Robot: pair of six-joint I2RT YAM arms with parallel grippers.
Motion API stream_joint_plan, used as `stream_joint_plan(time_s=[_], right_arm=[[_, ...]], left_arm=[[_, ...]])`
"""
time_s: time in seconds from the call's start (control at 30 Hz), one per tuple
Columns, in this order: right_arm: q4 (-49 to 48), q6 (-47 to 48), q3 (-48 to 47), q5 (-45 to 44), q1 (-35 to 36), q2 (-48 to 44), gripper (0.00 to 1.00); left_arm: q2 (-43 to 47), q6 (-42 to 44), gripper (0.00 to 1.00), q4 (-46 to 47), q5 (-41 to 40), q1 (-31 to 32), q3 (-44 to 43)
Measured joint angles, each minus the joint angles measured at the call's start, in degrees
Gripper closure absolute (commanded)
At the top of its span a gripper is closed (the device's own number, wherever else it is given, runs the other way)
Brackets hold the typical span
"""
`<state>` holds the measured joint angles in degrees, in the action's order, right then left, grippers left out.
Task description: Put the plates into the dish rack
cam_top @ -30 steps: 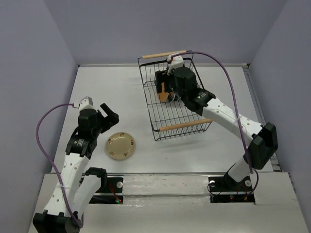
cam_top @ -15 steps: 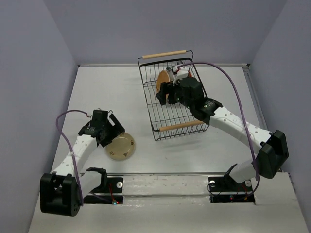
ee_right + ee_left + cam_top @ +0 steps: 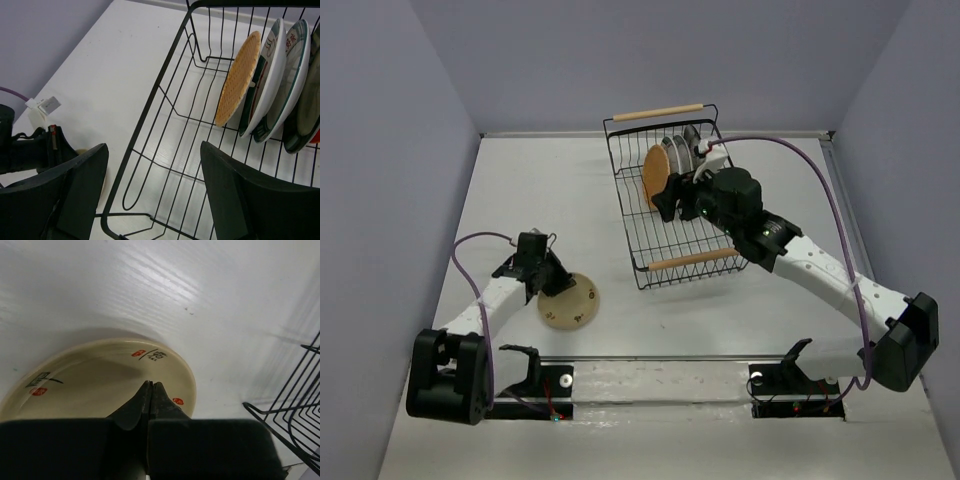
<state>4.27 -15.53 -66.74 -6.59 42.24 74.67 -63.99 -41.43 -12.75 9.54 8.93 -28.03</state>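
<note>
Rests left hand [image 3: 151, 386], fingers pinched together, on glossy round cream plate [image 3: 95, 372] lying flat on white counter [image 3: 520, 190], near black wire dish rack [image 3: 620, 190]. Holds right hand [image 3: 152, 146] spread wide, empty, over rack, just beside matte orange plate [image 3: 239, 77] standing on edge among glazed plates [image 3: 272, 75].

Dish rack [image 3: 628, 215] far end blocked: orange plate [image 3: 239, 80] upright, other plates [image 3: 270, 75] packed right behind it. Near wires of rack free, right claw [image 3: 154, 147] spread wide above them. Wooden handle [image 3: 692, 260] bars near edge. Left of rack, open desk [image 3: 540, 190]; cream plate [image 3: 570, 305] lies flat there, left claw [image 3: 150, 389] pinched tight on top.
</note>
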Motion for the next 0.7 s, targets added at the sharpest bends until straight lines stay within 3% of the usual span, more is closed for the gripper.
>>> stream_joint_plan(time_s=[0.47,0.7], right_arm=[[-0.5,-1.5,4.3,0.0,0.0,-3.9,0.22],[-1.4,-2.3,7.1,0.0,0.0,-5.2,0.22]], left_arm=[[-7.4,-3.3,0.94,13.4,-3.6,0.4,1.9],[-11.3,-6.2,0.94,18.0,-8.7,0.3,-3.0]])
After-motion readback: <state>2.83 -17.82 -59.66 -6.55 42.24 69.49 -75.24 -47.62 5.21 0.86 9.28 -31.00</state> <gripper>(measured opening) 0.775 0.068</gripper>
